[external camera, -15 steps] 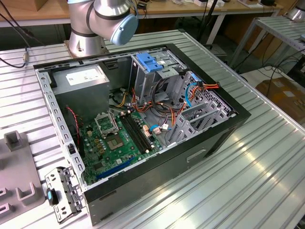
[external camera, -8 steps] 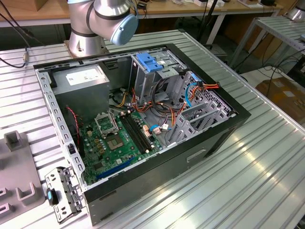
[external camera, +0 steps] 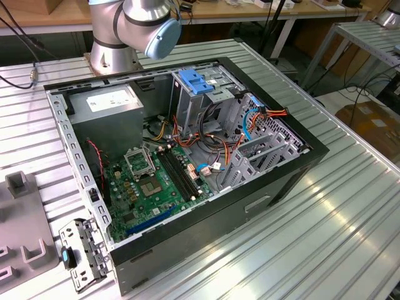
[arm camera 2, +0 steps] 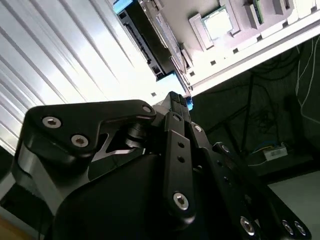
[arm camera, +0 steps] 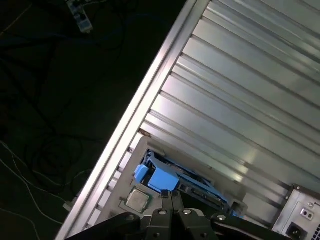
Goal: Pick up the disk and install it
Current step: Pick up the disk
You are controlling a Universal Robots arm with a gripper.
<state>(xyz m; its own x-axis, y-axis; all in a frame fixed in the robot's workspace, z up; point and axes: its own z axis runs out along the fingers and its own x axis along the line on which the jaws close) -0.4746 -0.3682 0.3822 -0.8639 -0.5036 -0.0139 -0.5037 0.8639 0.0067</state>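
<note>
Disk [arm camera: 192,184], dark slab framed in blue plastic, lies on grey holder.

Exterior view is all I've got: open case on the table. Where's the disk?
Observer: Outside the case. The disk lies on a grey holder at the edge of the table, in both wrist views.
Operator: Gripper near it?
Observer: No, the gripper is well above it. They do not touch.
Operator: Anything else on that holder?
Observer: A processor chip, beside the disk.
</note>
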